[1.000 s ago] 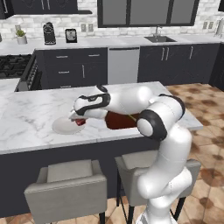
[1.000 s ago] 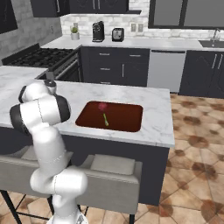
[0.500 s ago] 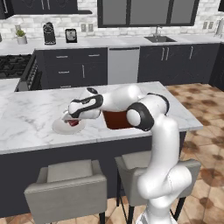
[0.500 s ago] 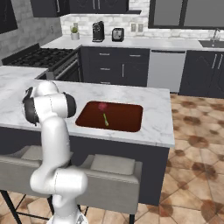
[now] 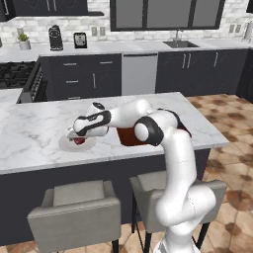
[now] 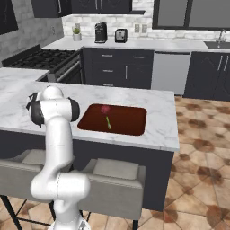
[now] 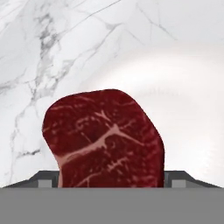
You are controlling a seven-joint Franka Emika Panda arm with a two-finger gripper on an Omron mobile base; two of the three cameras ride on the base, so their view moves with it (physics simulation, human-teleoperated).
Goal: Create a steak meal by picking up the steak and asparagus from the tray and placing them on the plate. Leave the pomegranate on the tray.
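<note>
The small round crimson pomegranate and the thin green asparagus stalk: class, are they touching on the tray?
Cannot tell. In the right base view the pomegranate sits directly above the asparagus on the dark reddish-brown tray, too small to show contact or gap.

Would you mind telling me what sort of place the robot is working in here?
A rendered home kitchen: dark cabinets, a sink on the back counter, a gas stove, and a marble island.

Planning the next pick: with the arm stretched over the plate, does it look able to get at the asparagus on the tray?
Probably yes. The asparagus lies uncovered on the tray, the pomegranate just beyond its end; the gripper would have to swing across.
</note>
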